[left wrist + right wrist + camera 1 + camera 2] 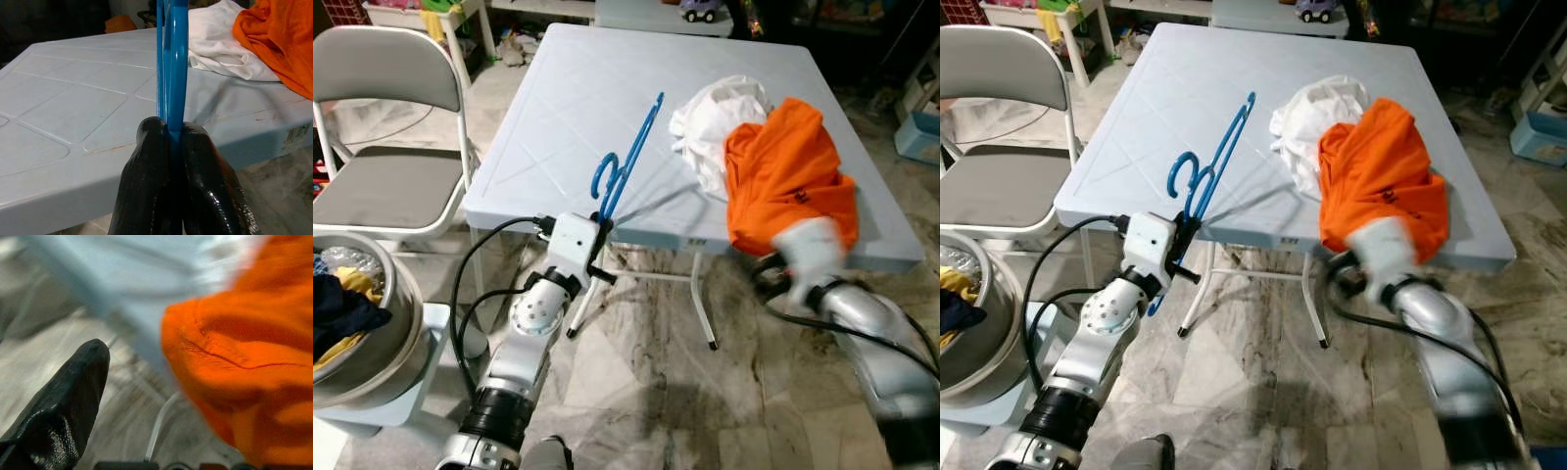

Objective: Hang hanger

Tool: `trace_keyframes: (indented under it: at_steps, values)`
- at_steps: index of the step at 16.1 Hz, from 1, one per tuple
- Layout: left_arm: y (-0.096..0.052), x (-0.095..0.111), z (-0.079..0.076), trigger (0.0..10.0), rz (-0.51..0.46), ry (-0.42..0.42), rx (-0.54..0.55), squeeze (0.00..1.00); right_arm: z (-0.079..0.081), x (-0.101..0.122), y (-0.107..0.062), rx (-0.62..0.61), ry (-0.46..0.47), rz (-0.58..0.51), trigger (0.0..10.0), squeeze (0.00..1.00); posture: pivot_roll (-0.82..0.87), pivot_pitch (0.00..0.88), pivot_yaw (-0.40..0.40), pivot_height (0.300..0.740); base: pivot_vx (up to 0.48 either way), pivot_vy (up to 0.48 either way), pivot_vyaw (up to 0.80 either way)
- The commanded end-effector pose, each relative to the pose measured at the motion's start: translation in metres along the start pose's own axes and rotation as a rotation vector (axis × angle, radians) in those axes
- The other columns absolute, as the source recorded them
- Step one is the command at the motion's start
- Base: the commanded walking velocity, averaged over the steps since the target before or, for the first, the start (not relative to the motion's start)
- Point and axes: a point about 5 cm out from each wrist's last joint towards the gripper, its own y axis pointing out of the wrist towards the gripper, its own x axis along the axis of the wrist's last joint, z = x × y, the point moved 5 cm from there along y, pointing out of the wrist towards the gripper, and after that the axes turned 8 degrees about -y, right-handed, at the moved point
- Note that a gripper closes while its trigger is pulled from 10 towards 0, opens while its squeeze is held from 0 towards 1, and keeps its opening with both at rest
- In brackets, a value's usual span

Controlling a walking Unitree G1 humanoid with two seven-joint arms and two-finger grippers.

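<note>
A blue plastic hanger (626,162) stands tilted over the front edge of the pale blue table (558,88), hook end up. My left gripper (170,128) is shut on the hanger's lower bar just in front of the table edge. An orange garment (783,171) lies on the table's right side and droops over the front edge, partly on a white garment (720,117). My right gripper (795,237), blurred, is at the drooping orange edge. In the right wrist view one black finger (73,396) stands apart from the orange cloth (234,357), which hides the other finger.
A grey folding chair (391,186) stands left of the table. At lower left, a metal basin (372,333) holds clothes. White table legs (705,304) stand on the marble floor between my arms. Bins and toys lie beyond the table.
</note>
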Motion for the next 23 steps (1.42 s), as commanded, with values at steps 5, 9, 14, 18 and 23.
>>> trace_keyframes:
  at_steps: [5, 9, 14, 18, 23]
  values:
    - [0.002, -0.006, -0.009, 10.0, 0.011, -0.019, 0.013, 0.0, -0.201, 0.201, -0.037, -0.778, -0.022, -0.57, 10.0, 0.0, 0.21, 0.093, -0.135, 0.74, 0.0, 0.0, 0.0]
    - [-0.003, -0.01, -0.008, 10.0, 0.017, -0.024, 0.034, 0.0, -0.102, 0.083, 0.039, -0.205, -0.119, -0.13, 10.0, 0.0, 0.22, 0.1, -0.151, 0.74, 0.0, 0.0, 0.0]
    - [-0.001, -0.011, -0.011, 10.0, 0.027, -0.023, 0.006, 0.0, -0.056, 0.026, 0.025, 0.061, 0.044, -0.044, 10.0, 0.0, 0.19, 0.099, -0.134, 0.74, 0.0, 0.0, 0.0]
    - [0.0, -0.011, -0.014, 10.0, 0.027, -0.027, -0.002, 0.0, -0.042, 0.029, 0.021, 0.113, 0.192, -0.105, 10.0, 0.0, 0.19, 0.093, -0.133, 0.74, 0.0, 0.0, 0.0]
    - [0.0, -0.011, -0.01, 10.0, 0.026, -0.024, 0.013, 0.0, -0.013, 0.012, 0.008, 0.155, 0.321, -0.073, 10.0, 0.0, 0.21, 0.093, -0.139, 0.74, 0.0, 0.0, 0.0]
